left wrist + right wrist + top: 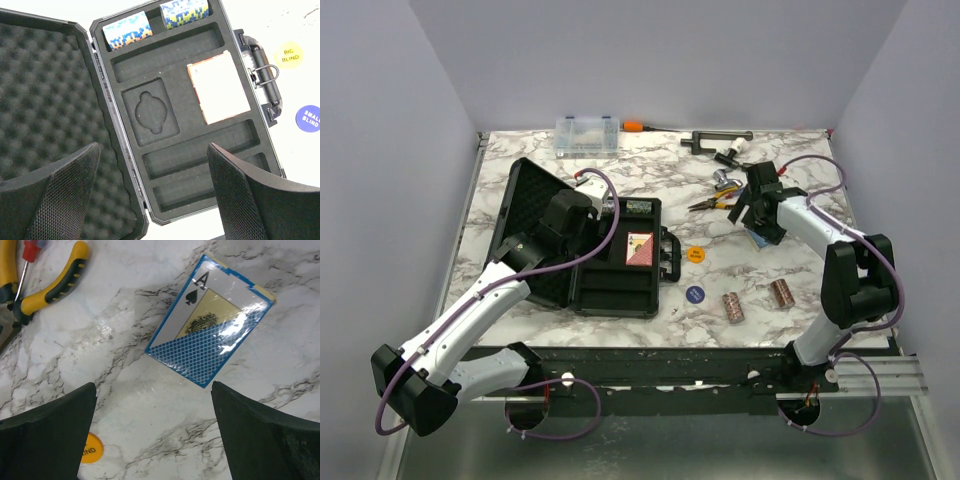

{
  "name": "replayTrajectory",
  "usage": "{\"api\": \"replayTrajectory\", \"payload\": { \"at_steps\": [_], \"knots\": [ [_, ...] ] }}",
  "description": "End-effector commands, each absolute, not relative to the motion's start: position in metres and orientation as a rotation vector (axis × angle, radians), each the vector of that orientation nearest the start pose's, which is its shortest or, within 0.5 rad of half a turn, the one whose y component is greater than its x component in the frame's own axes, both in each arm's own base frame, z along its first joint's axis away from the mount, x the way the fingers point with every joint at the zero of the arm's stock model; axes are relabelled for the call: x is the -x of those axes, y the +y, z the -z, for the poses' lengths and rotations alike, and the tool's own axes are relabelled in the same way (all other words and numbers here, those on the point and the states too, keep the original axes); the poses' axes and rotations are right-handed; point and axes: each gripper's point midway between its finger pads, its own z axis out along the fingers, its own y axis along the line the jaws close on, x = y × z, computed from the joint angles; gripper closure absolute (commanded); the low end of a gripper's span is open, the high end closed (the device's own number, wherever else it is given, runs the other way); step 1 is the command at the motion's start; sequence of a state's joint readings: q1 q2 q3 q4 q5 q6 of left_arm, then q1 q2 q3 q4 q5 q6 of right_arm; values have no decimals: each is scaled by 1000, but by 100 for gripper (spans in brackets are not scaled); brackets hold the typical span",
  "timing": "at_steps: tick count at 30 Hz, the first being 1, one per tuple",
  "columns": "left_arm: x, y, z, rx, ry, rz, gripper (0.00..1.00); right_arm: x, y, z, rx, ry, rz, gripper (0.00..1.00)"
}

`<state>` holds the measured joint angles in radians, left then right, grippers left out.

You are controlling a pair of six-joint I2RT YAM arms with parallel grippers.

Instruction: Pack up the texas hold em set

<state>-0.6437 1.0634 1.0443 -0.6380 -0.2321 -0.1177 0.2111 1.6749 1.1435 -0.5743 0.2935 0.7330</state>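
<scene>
At the left centre of the top view, the black case (620, 290) lies open on the desk (650, 165), its foam-lined lid tipped back to the left. My left jaws hang over it, spread wide and holding nothing. Their two dark fingers (65, 195) show at the bottom of the left wrist view, clear of the foam below.

In the case's top slot, at the upper edge of that view, sit two chip rolls (127, 31), patterned blue, yellow and orange, side by side. The red card deck (639, 250) lies flat in its pocket near the handle (262, 75).

Just right of the case, an orange disc (695, 255) and a blue disc (694, 294) rest on the bare desk, the orange one higher in the frame. Further right, two brownish chip rolls (732, 306) lie apart from each other near the front edge.

In the upper right, my right jaws hover fully open and empty above the blue card deck (210, 320). It lies flat on the desk, ace of spades face showing. Yellow-handled pliers (50, 285) lie in the upper left of the right wrist view, well apart from the deck.
</scene>
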Motion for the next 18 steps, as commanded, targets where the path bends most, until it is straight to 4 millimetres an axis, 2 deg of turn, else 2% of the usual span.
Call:
{"api": "replayTrajectory", "payload": {
  "at_steps": [1, 3, 6, 10, 18],
  "knots": [
    [-262, -161, -217, -485, 2177, 192, 13, -373, 26, -81, -839, 2395, 233, 0],
    [-262, -161, -217, -487, 2178, 193, 13, -376, 17, -78, -900, 2392, 223, 0],
    [-261, -163, -216, -494, 2179, 199, 13, -381, 10, -70, -981, 2399, 110, 0],
    [-259, -165, -216, -503, 2178, 203, 13, -384, 1, -64, -1024, 2383, 117, 0],
    [-258, -165, -213, -515, 2179, 172, 13, -396, 7, -43, -1093, 2405, 43, 0]
  ]
}}
